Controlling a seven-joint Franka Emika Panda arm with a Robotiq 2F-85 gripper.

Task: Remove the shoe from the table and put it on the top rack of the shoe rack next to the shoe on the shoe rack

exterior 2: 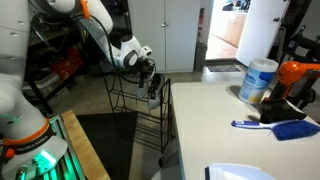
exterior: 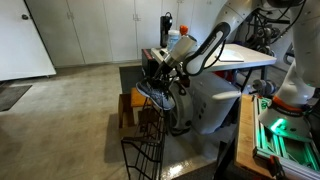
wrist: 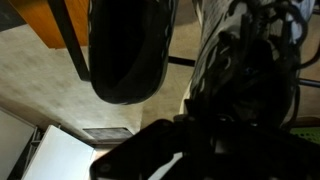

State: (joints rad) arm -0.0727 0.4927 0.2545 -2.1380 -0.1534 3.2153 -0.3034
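Close and blurred, the dark shoe (wrist: 130,50) fills the top centre, beside a thin shoe rack (wrist: 77,48) bar, above pale floor (wrist: 100,115).

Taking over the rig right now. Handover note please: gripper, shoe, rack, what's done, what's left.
The gripper is low over the rack top, right at the shoe. Whether its jaws are closed on it can't be made out.
The small dark grey sneaker with a pale sole is off the white-topped folding table and at the top tier of the dark wire shoe rack. Whether it is resting or held is unclear.
The second dark laced shoe shows close beside it in the wrist view.
Done: pickup and carry to the rack.
Left: confirm the sneaker sits on the top bars, release if held, retract.
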